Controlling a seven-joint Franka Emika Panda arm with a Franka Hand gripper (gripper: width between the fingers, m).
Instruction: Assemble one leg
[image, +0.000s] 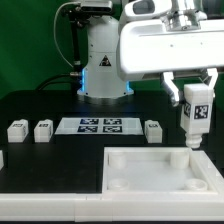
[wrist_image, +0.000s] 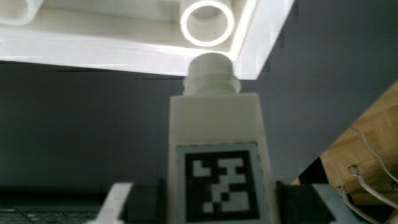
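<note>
gripper (image: 194, 93): fingers clamped on the leg (image: 194, 112) | leg: upright, tag facing outward, held over the tabletop (image: 150, 172) at the exterior view's right | peg (wrist_image: 214, 72): points toward corner socket (wrist_image: 208, 22)

Five white legs (image: 195, 110) (image: 17, 128) (image: 42, 129) (image: 153, 128), one tabletop (image: 150, 172) and one marker board (image: 98, 125) are visible.

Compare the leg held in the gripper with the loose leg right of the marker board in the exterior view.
The held leg stands upright in the air, clamped by the gripper; the loose leg rests low on the black table, untouched. The held leg hangs over the tabletop's corner; the loose leg sits beside the marker board. Both are small white blocks with a marker tag.
</note>
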